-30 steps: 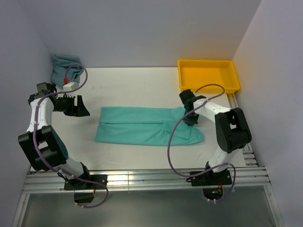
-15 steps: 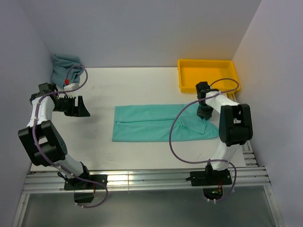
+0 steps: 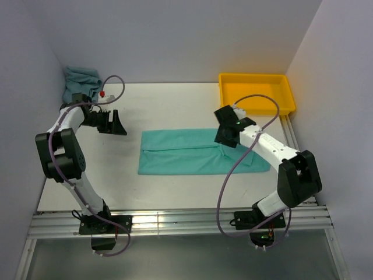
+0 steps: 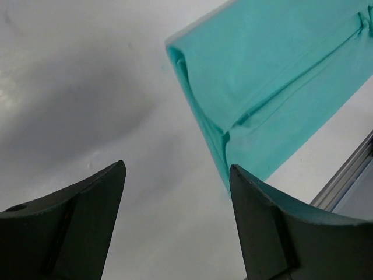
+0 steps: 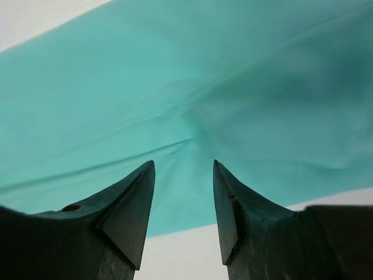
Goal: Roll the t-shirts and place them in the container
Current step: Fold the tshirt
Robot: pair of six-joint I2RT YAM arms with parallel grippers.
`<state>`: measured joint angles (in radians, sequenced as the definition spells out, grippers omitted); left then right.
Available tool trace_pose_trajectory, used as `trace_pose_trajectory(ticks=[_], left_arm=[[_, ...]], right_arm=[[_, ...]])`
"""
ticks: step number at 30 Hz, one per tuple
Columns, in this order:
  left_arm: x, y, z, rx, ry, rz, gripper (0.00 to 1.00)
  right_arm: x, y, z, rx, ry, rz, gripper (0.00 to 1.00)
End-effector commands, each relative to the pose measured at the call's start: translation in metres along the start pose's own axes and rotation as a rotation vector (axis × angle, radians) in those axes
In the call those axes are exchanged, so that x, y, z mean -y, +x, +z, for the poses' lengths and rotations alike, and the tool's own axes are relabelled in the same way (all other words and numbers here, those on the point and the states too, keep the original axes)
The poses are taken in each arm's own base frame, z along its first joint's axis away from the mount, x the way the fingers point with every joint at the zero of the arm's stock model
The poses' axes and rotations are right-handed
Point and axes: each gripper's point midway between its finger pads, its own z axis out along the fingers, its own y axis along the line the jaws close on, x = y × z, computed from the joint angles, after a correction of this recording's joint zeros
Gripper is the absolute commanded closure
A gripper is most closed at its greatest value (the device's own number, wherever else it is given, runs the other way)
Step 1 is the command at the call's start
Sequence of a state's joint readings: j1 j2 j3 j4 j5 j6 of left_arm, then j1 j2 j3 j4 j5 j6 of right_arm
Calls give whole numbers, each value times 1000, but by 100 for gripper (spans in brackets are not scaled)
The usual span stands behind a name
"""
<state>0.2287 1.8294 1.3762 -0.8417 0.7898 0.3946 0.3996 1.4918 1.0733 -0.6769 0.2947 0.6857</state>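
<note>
The right gripper [image 5: 183,164] has its fingers apart with nothing between them. It hovers directly over the right part of the mint-turquoise t-shirt [image 3: 186,151], a folded strip whose long axis runs left to right. The left gripper [image 4: 177,167], spread wide and empty, hangs off the strip's far-left corner. The right arm looks nearer for starting a roll from an end. The grey-teal t-shirt [image 3: 78,79] lies bunched well beyond the strip's left end.

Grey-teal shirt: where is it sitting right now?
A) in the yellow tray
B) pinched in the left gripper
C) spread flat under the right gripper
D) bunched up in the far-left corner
D: the grey-teal shirt lies crumpled in the far-left corner, beyond the left gripper, whose open jaws hold nothing.
</note>
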Motion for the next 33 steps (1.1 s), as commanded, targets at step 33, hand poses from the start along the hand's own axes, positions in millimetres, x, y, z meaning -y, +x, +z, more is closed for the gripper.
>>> trace_pose_trajectory(ticks=[33], left_arm=[[19,0,134,-182,84,-30,32]], right_arm=[[-334,217,-45,-127,-394,-278,55]])
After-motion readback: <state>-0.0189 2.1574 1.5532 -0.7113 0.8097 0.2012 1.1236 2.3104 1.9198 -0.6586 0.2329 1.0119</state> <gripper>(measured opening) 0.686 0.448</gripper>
